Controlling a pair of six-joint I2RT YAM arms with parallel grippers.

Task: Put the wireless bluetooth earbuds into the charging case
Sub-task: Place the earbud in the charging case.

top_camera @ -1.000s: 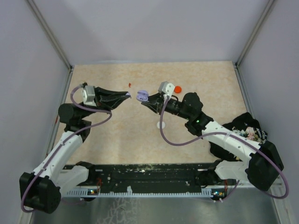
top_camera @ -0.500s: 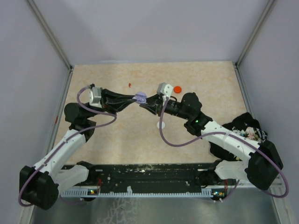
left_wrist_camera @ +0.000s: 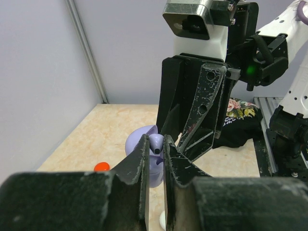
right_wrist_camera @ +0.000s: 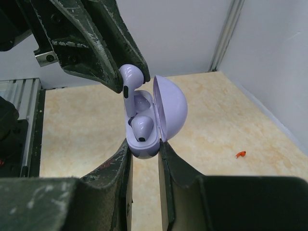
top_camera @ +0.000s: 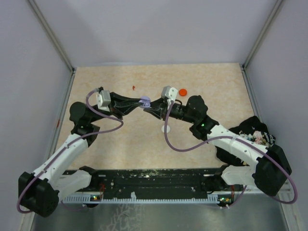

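My right gripper (right_wrist_camera: 143,149) is shut on the base of the lavender charging case (right_wrist_camera: 169,109), held above the table with its lid open. One lavender earbud (right_wrist_camera: 141,126) sits in a slot of the case. My left gripper (left_wrist_camera: 155,142) is shut on a second lavender earbud (left_wrist_camera: 158,143), whose stem reaches into the case's free slot (right_wrist_camera: 129,82). In the top view the two grippers meet tip to tip at the case (top_camera: 144,102). A tiny red earbud (top_camera: 133,87) lies on the table behind them.
A round red disc (top_camera: 183,91) lies behind the right wrist and a white disc (top_camera: 166,128) under the right arm. A black flowered cloth bundle (top_camera: 252,131) sits at the right edge. Grey walls close in the beige table (top_camera: 110,144).
My left gripper has moved right with the lavender earbud, from a short way off to the mouth of the open case. The right gripper and the case have stayed put.
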